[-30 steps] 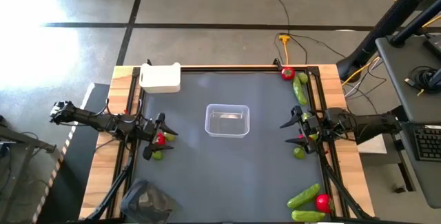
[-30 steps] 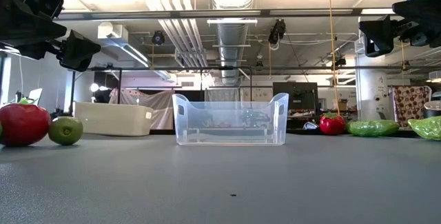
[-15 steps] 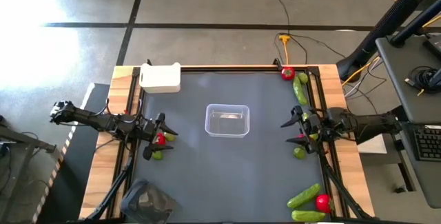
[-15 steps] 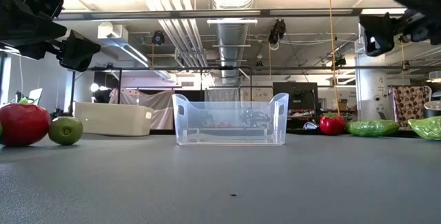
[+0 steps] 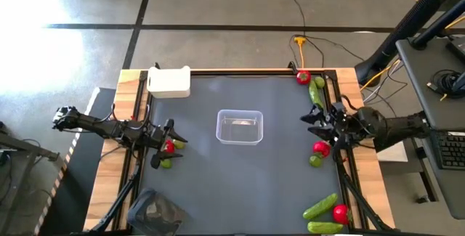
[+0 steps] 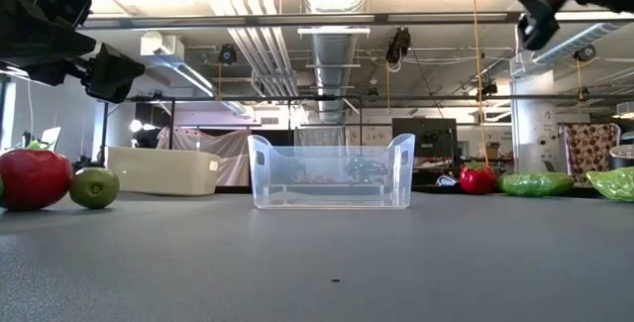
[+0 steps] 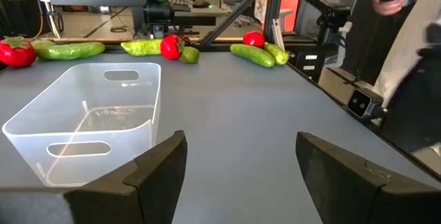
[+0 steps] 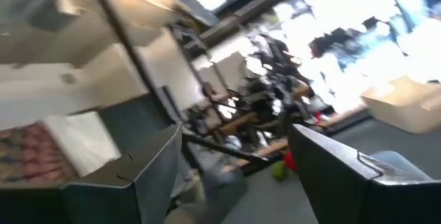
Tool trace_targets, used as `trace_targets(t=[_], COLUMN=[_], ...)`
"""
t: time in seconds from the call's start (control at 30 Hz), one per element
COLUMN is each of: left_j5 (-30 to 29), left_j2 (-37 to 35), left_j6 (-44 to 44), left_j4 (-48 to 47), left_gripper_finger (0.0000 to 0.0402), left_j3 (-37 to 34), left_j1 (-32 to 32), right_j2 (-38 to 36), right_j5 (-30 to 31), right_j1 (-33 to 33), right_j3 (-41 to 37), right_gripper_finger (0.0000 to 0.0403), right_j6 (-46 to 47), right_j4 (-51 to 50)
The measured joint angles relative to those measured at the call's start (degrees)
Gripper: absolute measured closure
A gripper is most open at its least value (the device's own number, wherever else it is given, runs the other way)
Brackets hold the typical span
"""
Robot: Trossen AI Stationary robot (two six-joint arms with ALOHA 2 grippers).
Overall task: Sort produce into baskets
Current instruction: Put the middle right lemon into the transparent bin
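Note:
My left gripper [image 5: 171,149] hangs open at the table's left side, above a red strawberry [image 5: 168,147] and a yellow-green fruit [image 5: 166,163] that rest on the table. They also show in the low view [image 6: 33,177], with the gripper [image 6: 111,72] above them. My right gripper [image 5: 311,121] is open and empty at the right side, raised and tipped, high in the low view [image 6: 523,5]. A strawberry [image 5: 320,147] and a green fruit [image 5: 315,161] lie just near of it. The clear tub [image 5: 240,128] stands mid-table. The white tub [image 5: 169,81] is far left, the dark tray [image 5: 154,210] near left.
A strawberry [image 5: 303,78], a green fruit [image 5: 320,82] and a cucumber [image 5: 317,95] lie at the far right. Two cucumbers [image 5: 320,207] and a strawberry [image 5: 340,212] lie at the near right corner. Bare mat lies around the clear tub [image 7: 89,120].
My right gripper has risen and gone toward the table's far edge, tipping its fingers upward. The strawberry and green fruit beneath it now show uncovered on the table. They have not moved.

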Motion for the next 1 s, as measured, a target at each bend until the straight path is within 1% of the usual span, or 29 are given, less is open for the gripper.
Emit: trace_targets(t=[0.1, 0.2, 0.27, 0.37, 0.43, 0.47, 0.53, 0.6, 0.7, 0.87, 0.93, 1.0], left_j5=[0.0, 0.0, 0.0, 0.0, 0.0, 0.0, 0.0, 0.0, 0.0, 0.0, 0.0, 0.0], left_j2=[0.0, 0.1, 0.1, 0.1, 0.1, 0.1, 0.1, 0.2, 0.2, 0.3, 0.4, 0.5], left_j6=[0.0, 0.0, 0.0, 0.0, 0.0, 0.0, 0.0, 0.0, 0.0, 0.0, 0.0, 0.0], left_j4=[0.0, 0.0, 0.0, 0.0, 0.0, 0.0, 0.0, 0.0, 0.0, 0.0, 0.0, 0.0], left_gripper_finger=[0.0147, 0.0147, 0.0147, 0.0147, 0.0147, 0.0147, 0.0147, 0.0147, 0.0147, 0.0147, 0.0147, 0.0147], left_j3=[0.0, 0.0, 0.0, 0.0, 0.0, 0.0, 0.0, 0.0, 0.0, 0.0, 0.0, 0.0], left_j1=[0.0, 0.0, 0.0, 0.0, 0.0, 0.0, 0.0, 0.0, 0.0, 0.0, 0.0, 0.0], right_j2=[9.2, 18.5, 24.0, 31.3, 35.9, 37.7, 40.7, 43.8, 49.1, 55.4, 58.0, 59.8], right_j5=[3.5, 3.3, 0.8, -6.2, -11.7, -14.4, -20.1, -27.2, -37.4, -51.6, -55.2, -56.0], right_j1=[0.0, 0.0, 0.2, 0.4, 0.7, 0.8, 0.9, 1.2, 1.6, 2.3, 2.3, 2.3], right_j3=[7.8, 17.0, 23.2, 32.0, 36.2, 37.9, 41.5, 43.8, 47.6, 54.0, 56.1, 57.8], right_gripper_finger=[0.0136, 0.0133, 0.0133, 0.0136, 0.0139, 0.0141, 0.0144, 0.0146, 0.0146, 0.0138, 0.0137, 0.0138], right_j6=[0.9, 2.6, 6.2, 7.3, 9.1, 11.0, 15.4, 17.8, 17.9, 20.8, 19.0, 14.6], right_j4=[-4.9, -17.0, -27.4, -41.3, -47.6, -49.2, -48.5, -49.7, -49.9, -50.0, -53.2, -60.9])
